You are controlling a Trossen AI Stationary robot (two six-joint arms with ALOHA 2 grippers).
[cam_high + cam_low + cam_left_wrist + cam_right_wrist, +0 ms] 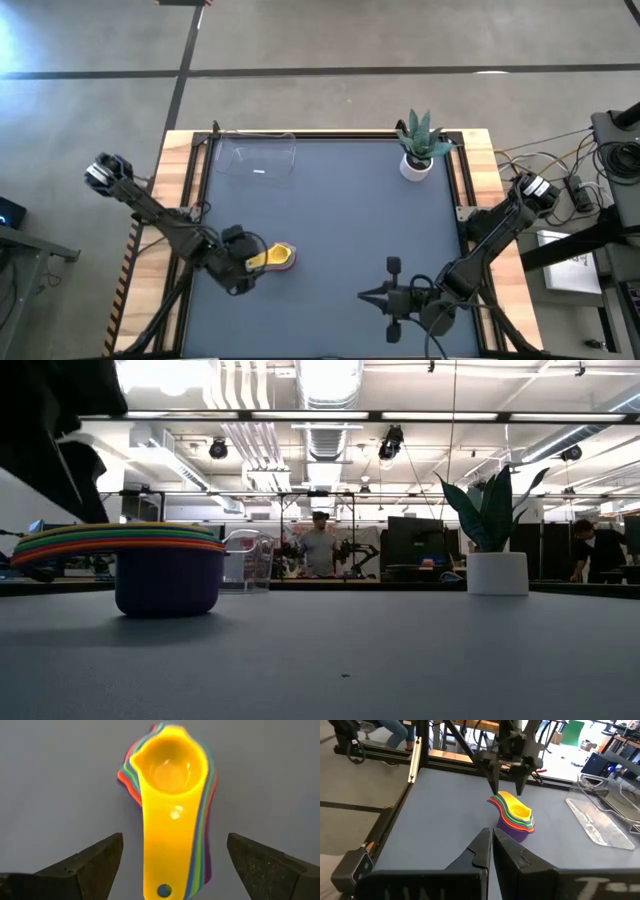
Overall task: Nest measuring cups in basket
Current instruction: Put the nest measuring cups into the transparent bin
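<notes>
The measuring cups (pixel 170 775) sit nested in one stack on the table's near left, yellow on top and purple at the bottom (pixel 168 582). The stack rests on the purple cup's base. Their handles (pixel 167 860) point toward my left gripper (pixel 175 845). That gripper is open and tilted down, with a finger on each side of the handles and a gap on both sides. The right wrist view also shows the left gripper (pixel 507 780) over the stack's handle end. My right gripper (pixel 491 837) is shut, holds nothing, and stands off to the right of the stack. The clear basket (pixel 258 158) stands at the far left.
A white pot with a spiky green plant (pixel 420 150) stands at the far right. The table between the stack and the basket (pixel 600 820) is bare grey surface. People show in the room beyond the table.
</notes>
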